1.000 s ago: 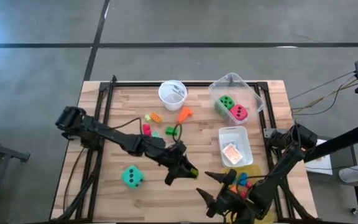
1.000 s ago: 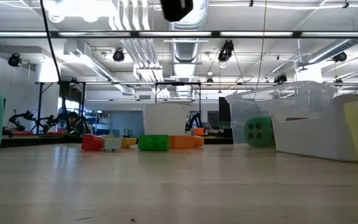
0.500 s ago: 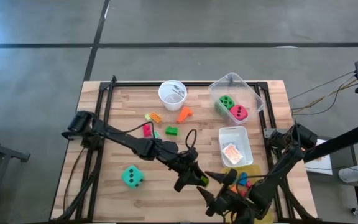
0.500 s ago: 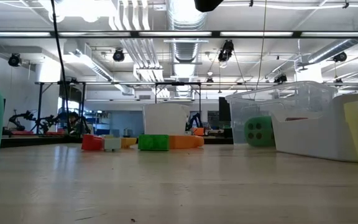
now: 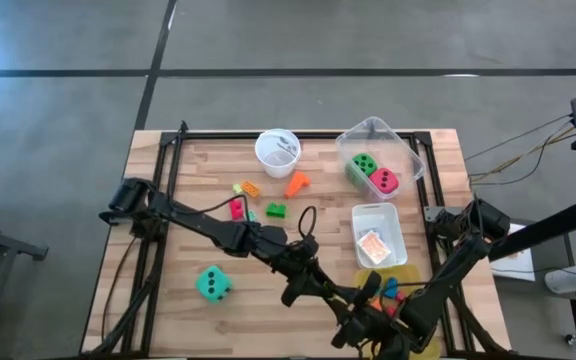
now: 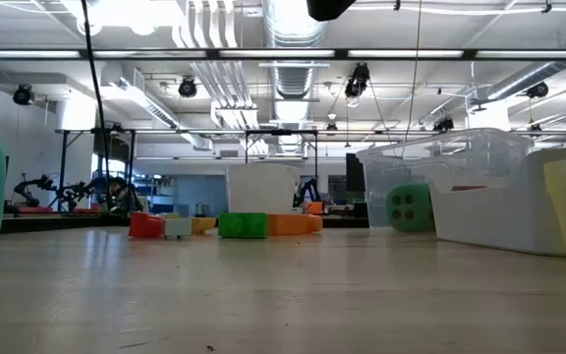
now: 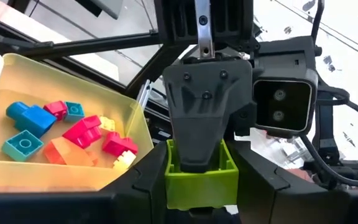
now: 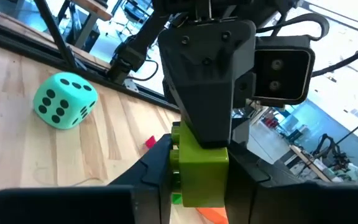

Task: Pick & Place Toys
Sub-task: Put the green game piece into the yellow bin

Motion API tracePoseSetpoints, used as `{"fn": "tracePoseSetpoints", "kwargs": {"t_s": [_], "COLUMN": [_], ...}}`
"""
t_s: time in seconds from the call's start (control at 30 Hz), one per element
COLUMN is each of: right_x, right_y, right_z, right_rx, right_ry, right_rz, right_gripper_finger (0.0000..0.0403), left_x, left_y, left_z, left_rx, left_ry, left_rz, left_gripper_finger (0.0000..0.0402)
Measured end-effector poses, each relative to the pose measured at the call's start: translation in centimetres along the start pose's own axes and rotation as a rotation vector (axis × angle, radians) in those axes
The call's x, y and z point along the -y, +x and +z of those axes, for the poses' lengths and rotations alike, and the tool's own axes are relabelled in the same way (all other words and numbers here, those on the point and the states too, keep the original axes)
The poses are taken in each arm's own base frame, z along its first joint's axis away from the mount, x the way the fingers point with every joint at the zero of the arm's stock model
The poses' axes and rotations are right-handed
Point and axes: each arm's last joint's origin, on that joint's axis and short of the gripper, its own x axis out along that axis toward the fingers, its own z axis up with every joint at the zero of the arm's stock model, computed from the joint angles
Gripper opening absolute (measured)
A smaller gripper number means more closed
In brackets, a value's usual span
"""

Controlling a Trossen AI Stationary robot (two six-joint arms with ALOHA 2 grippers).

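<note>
Meeting above the near edge of the surface (image 5: pixel 168 240), both arms come together over the right half. The left arm reaches in long from its side; the right arm is folded short at the near corner.

Large clear bin (image 5: pixel 408 150) sits well beyond the hands on the right arm's side, with the green die (image 5: pixel 364 164) and pink die (image 5: pixel 384 181) inside, touching. Small clear bin (image 5: pixel 393 215) lies between that bin and the hands and holds a card pack (image 5: pixel 372 246). Yellow bin (image 7: pixel 17 68) is just beside the hands on the right hand's side, with a heap of bin blocks (image 7: pixel 86 130) in it: blue, teal, pink, orange, pale yellow.

Teal die (image 5: pixel 212 283) sits alone on the surface, well off to the left hand's side. Cup (image 5: pixel 277 148) is upright, far beyond the hands. Loose blocks (image 5: pixel 276 210) are scattered between cup and hands: orange, green, pink, yellow.

Left hand (image 5: pixel 318 290) is clenched on the lime block (image 7: pixel 201 180), in the air. Right hand (image 5: pixel 348 305) faces it tip to tip, fingers pressed on the same lime block from the opposite end, so both hands grasp it. The lime block is between the two hands, clear of the surface, next to the yellow bin.
</note>
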Motion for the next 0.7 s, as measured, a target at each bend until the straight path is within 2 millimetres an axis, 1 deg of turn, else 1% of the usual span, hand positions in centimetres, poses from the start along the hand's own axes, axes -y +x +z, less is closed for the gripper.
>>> {"fn": "tracePoseSetpoints", "kwargs": {"t_s": [0.07,0.27,0.4,0.53,0.7], "right_x": [-0.01,-0.05,-0.27,-0.45,-0.67], "right_y": [0.0,-0.02,-0.01,-0.06,-0.22], "right_z": [0.01,0.08,0.07,0.05,0.41], "right_rx": [0.0,0.001,-0.002,-0.004,-0.012], "right_ry": [-0.006,0.016,0.027,0.031,0.078], "right_rz": [0.002,0.017,0.094,0.156,0.274], "right_gripper_finger": [0.0086,0.0086,0.0086,0.0086,0.0086], "left_x": [-0.02,-0.05,-0.06,-0.07,-0.26], "left_y": [0.0,0.01,0.0,-0.13,-0.99], "left_z": [0.0,-0.03,-0.04,-0.1,-0.52], "left_rx": [0.003,0.008,0.008,-0.011,-0.114], "left_ry": [0.003,0.021,0.02,0.013,-0.022], "left_rz": [0.005,0.017,0.018,0.034,0.124], "left_gripper_finger": [0.015,0.0259,0.031,0.0337,0.0345]}}
